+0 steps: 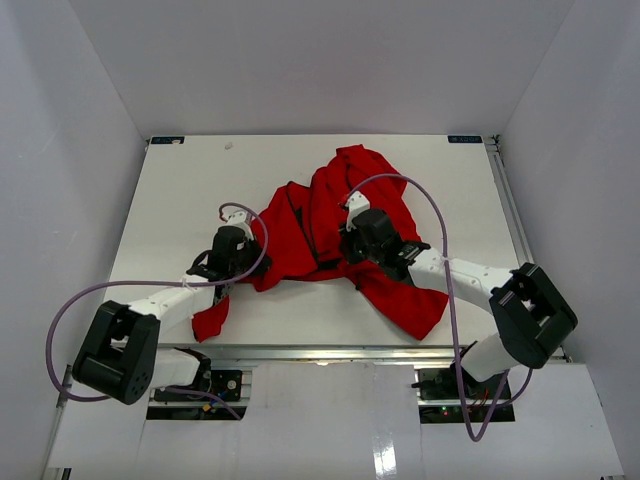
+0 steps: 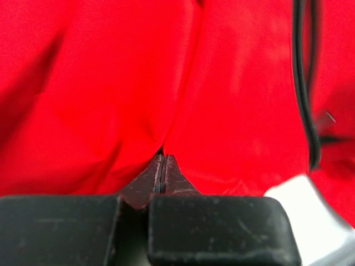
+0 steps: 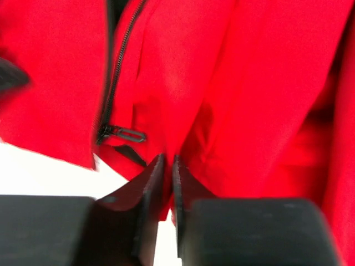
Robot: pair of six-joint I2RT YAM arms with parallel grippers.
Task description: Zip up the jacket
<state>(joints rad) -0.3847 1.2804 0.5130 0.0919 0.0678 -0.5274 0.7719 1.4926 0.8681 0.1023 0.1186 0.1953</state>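
One red jacket (image 1: 325,200) lies crumpled in the middle of the table (image 1: 180,190). At its left edge, the left gripper (image 2: 162,158) has its fingers closed tight on a fold of cloth. Further right, the right gripper (image 3: 169,160) pinches the near hem, just right of the dark zipper (image 3: 113,83) and its pull tab (image 3: 126,133).

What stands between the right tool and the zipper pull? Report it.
Nothing visible. The zipper pull lies exposed on the jacket, close beside the right tool, which pinches a fabric fold.
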